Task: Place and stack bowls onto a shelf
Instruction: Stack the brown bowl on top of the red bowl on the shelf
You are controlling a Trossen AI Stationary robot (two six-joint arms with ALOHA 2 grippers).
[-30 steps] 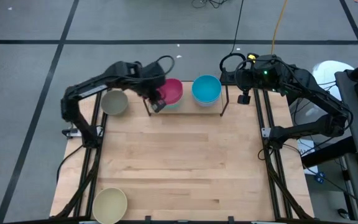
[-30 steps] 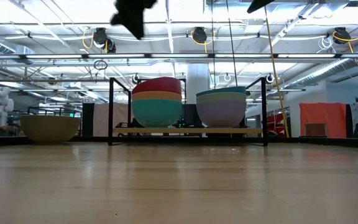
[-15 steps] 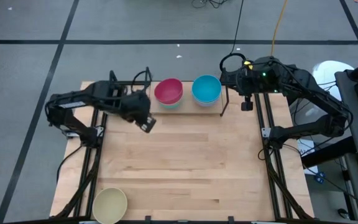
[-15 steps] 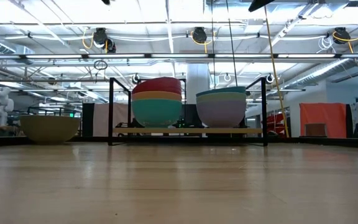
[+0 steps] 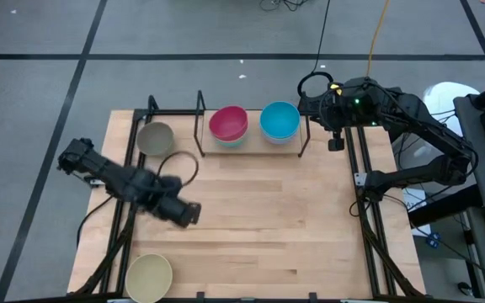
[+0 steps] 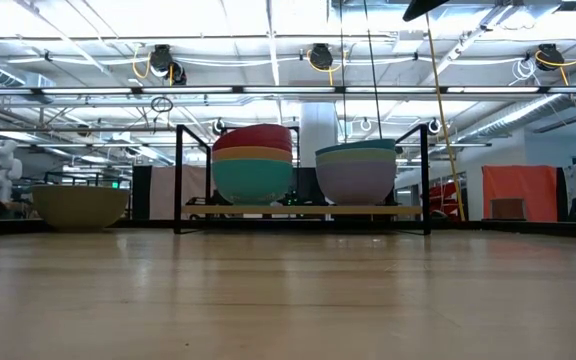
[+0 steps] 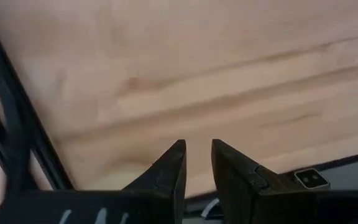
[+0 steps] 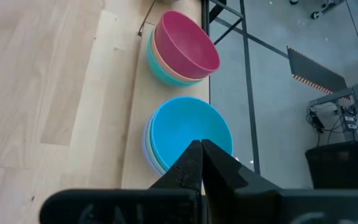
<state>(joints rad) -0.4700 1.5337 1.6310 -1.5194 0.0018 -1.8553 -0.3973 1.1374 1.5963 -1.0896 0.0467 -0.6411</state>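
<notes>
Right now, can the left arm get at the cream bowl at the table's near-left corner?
Probably yes. The left gripper hangs over bare wood with a narrow gap between its fingers and nothing held. The cream bowl sits upright and alone near the table corner, with nothing between them. The jaws would need to open wider for its rim.

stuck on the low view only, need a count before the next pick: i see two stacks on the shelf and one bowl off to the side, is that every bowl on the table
Observer: No. A cream bowl sits at the table's near left corner, out of your view.
Operator: where's the left arm
Observer: The left gripper is over bare wood at mid-left, between the olive-grey bowl and the cream one.
Operator: carrying anything
Observer: No, the left wrist view shows a narrow empty gap between its fingers.
Operator: and the right
Observer: The right gripper is shut and empty, waiting high just right of the cyan bowl on the shelf.
</notes>
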